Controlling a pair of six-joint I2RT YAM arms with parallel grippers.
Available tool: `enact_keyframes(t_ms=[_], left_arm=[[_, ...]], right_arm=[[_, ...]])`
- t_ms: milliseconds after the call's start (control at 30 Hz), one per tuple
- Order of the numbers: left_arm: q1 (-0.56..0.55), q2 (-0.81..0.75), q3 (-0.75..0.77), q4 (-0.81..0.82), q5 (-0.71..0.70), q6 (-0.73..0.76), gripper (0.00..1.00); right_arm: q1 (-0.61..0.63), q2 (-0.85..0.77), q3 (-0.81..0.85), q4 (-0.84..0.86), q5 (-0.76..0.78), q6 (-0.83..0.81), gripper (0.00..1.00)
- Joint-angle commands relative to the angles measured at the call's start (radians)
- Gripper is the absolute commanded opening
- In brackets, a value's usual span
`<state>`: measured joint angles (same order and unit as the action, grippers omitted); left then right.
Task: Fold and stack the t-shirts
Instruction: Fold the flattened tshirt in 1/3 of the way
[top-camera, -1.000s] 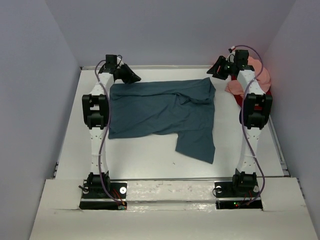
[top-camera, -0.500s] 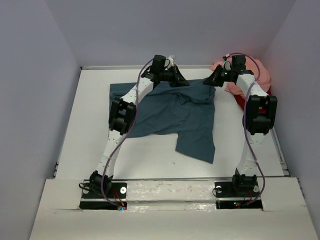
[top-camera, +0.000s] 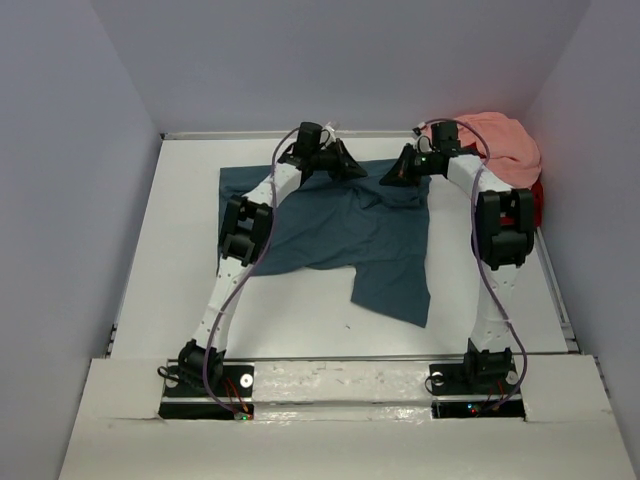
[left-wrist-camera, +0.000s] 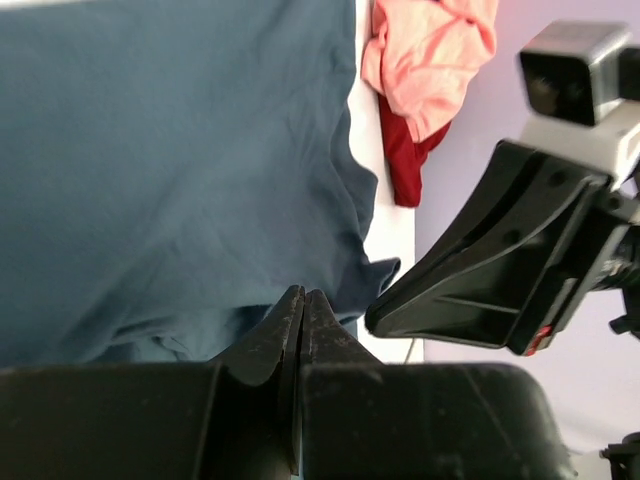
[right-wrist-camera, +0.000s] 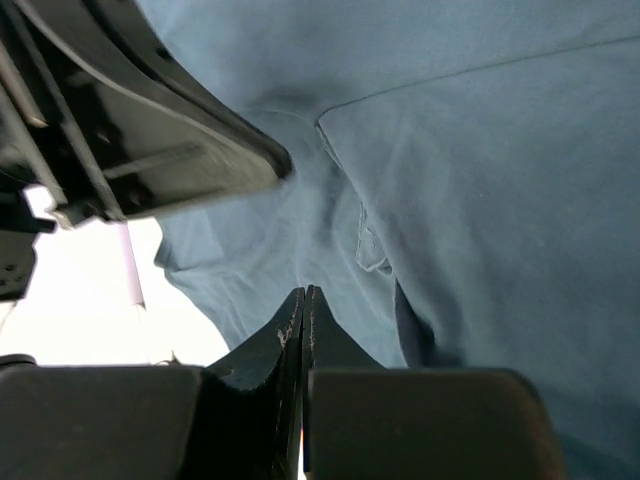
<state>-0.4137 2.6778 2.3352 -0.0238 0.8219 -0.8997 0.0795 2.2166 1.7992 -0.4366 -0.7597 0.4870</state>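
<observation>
Working first on the dark teal-blue t-shirt (top-camera: 330, 225), opened out but rumpled across the middle of the table (top-camera: 300, 330), with one flap trailing toward the near edge. Not finding a single neat fold in it yet, so judging this as the very start of the job.

Leaving the salmon pink t-shirt (top-camera: 495, 140) bunched in the far right corner, heaped partly over the red t-shirt (top-camera: 535, 195), both crumpled and nowhere near a stack.

Reaching in at the teal shirt's far edge with the left gripper (left-wrist-camera: 302, 293), jaws clenched tight together above the cloth. Meeting it there, close alongside, with the right gripper (right-wrist-camera: 304, 290), likewise pressed fully closed, tips held above the fabric. Being unable to tell, from either wrist view, of any cloth actually caught between the jaws.

Counting nothing as finished. Expecting, as a judgement only, all of it to be remaining: folding the teal shirt, then spreading and folding the pink and the red, then stacking all three.
</observation>
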Motion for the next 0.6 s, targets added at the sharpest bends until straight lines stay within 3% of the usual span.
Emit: enact_keyframes(t_ms=[0, 333, 400, 433, 467, 567], left_arm=[[0.013, -0.006, -0.01, 0.091, -0.013, 0.004, 0.08], [0.041, 0.039, 0.013, 0.094, -0.038, -0.022, 0.08], [0.044, 0.036, 0.004, 0.093, -0.038, -0.033, 0.08], [0.05, 0.033, 0.001, 0.091, -0.041, -0.034, 0.08], [0.052, 0.027, -0.008, 0.085, -0.046, -0.034, 0.08], [0.061, 0.025, -0.014, 0.075, -0.056, -0.05, 0.08]], right_arm=[[0.015, 0.021, 0.003, 0.048, 0.005, 0.009, 0.0], [0.016, 0.098, 0.078, 0.047, -0.019, -0.002, 0.0], [0.016, 0.091, 0.095, 0.019, -0.021, -0.001, 0.12], [0.028, 0.069, 0.098, 0.009, -0.015, -0.001, 0.24], [0.037, 0.055, 0.097, -0.01, -0.007, 0.002, 0.46], [0.058, 0.005, 0.106, -0.072, 0.017, 0.012, 0.59]])
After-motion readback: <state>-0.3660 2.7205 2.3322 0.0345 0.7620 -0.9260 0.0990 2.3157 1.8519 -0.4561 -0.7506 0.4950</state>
